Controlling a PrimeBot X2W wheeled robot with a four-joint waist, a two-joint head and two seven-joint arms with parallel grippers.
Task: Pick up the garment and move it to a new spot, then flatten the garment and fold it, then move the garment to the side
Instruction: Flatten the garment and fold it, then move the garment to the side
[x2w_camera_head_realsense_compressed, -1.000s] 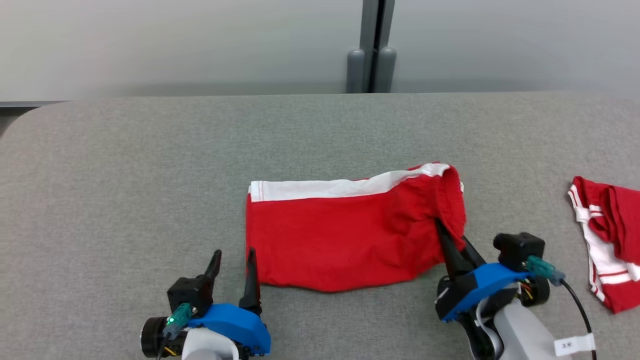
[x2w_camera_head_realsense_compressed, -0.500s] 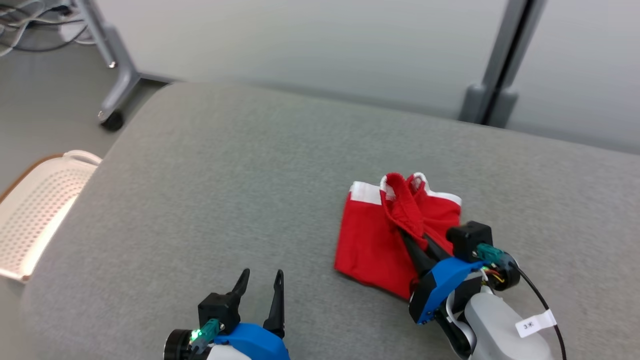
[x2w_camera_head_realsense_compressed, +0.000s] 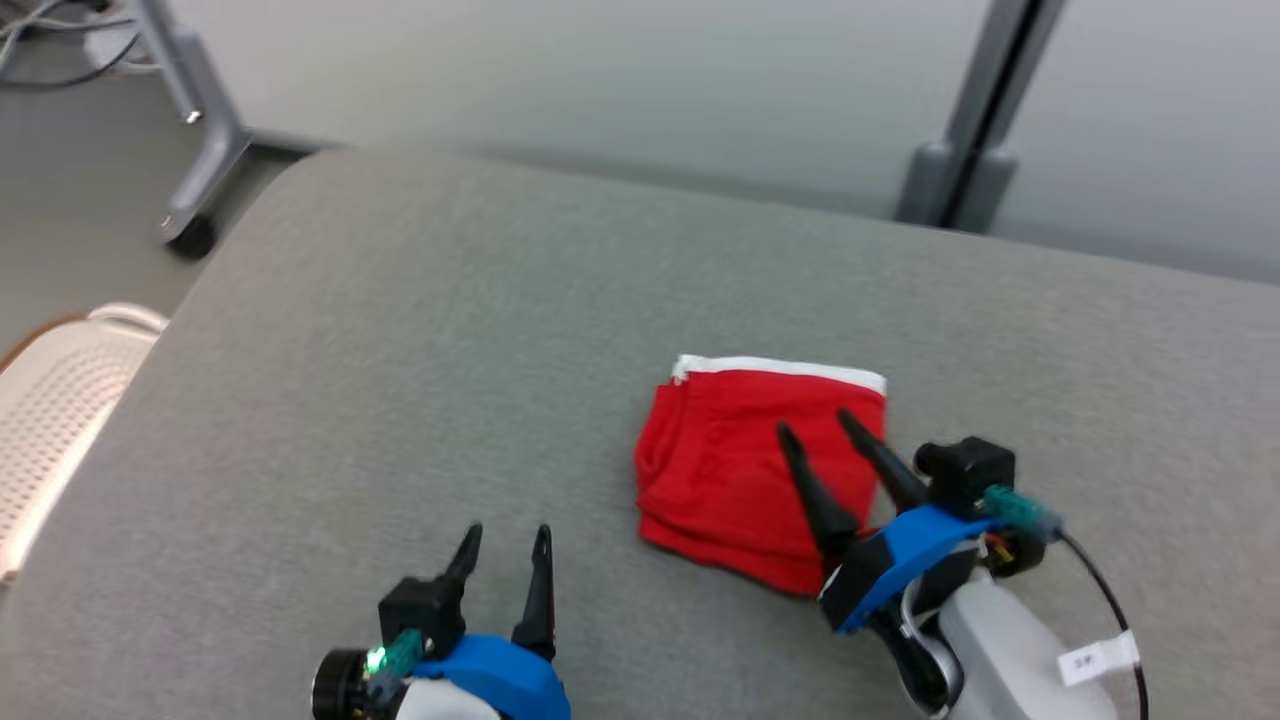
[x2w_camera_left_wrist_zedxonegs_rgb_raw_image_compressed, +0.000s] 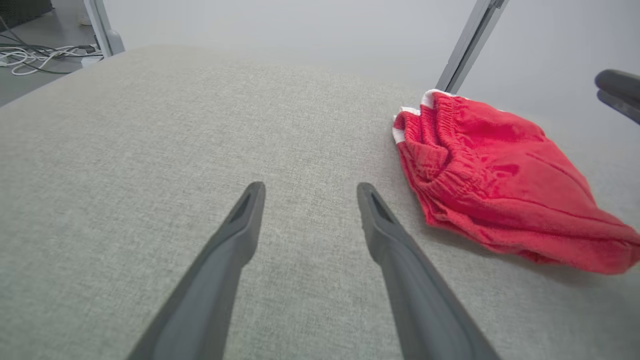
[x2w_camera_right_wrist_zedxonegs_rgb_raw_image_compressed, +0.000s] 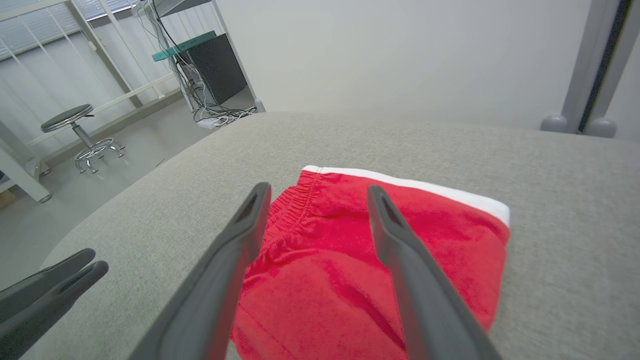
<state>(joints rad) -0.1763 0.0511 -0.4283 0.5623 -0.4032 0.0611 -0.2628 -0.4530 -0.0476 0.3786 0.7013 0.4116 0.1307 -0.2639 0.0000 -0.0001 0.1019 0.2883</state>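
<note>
Both grippers have their fingers spread wide and hold nothing. The right gripper (x2w_camera_head_realsense_compressed: 814, 422) points over the folded red garment (x2w_camera_head_realsense_compressed: 730, 460), which lies on the grey table (x2w_camera_head_realsense_compressed: 400, 350) at 2 o'clock from the left gripper (x2w_camera_head_realsense_compressed: 507, 528).

folded cloth garment (x2w_camera_head_realsense_compressed: 730, 470): bright red, white band on one edge
fabric worktop (x2w_camera_head_realsense_compressed: 400, 350): plain speckly grey
long tapered fingers (x2w_camera_head_realsense_compressed: 812, 485): dark grey
</note>
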